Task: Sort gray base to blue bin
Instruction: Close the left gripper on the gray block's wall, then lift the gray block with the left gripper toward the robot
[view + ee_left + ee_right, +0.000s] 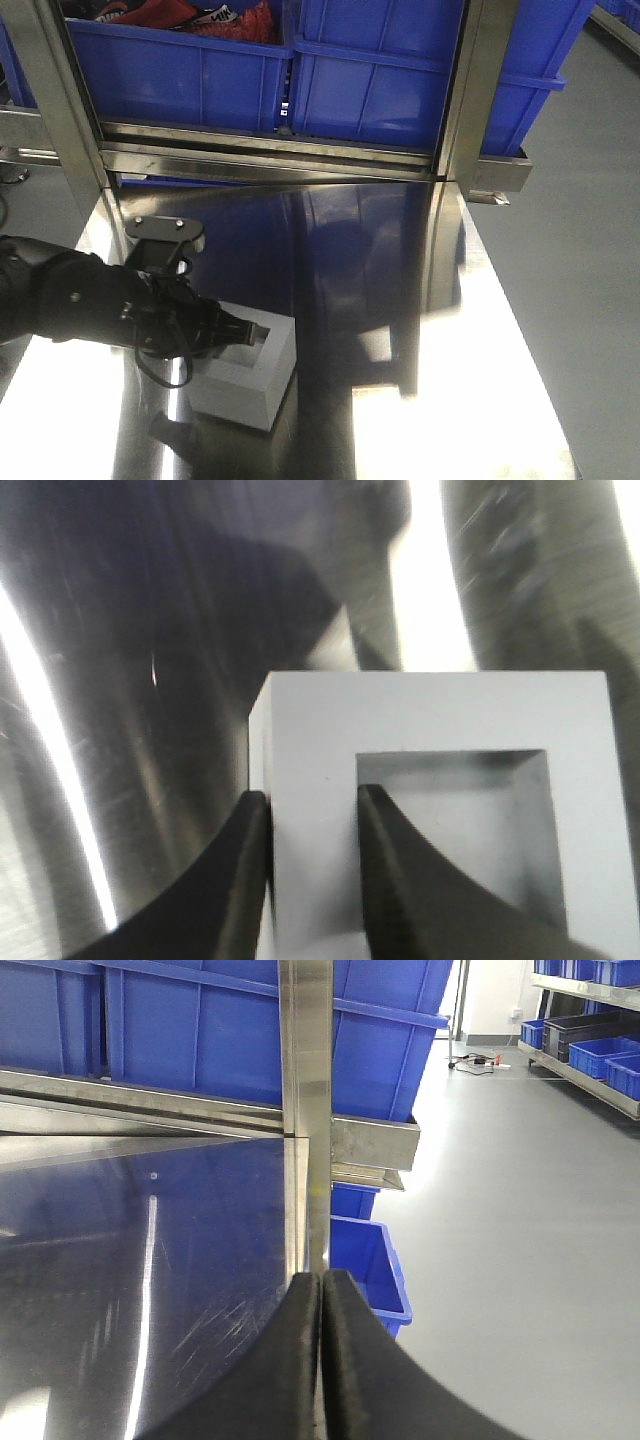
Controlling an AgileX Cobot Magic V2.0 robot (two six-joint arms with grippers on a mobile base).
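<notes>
The gray base point(252, 388) is held in my left gripper just above the steel table point(400, 330) at the front left, its square recess facing up. My left gripper point(250, 335) reaches it from the left. In the left wrist view the gripper point(310, 795) is shut on the left wall of the base point(440, 715), with one finger outside and the other inside the recess. A large blue bin point(400, 70) sits on the rack behind the table. In the right wrist view my right gripper point(321, 1278) is shut and empty, over the table's right edge; it does not show in the front view.
A second blue bin point(180, 75) holding red items stands left of the large one. Steel rack posts point(470, 90) rise at the table's back. A small blue bin point(368, 1260) stands on the floor beyond the table's right edge.
</notes>
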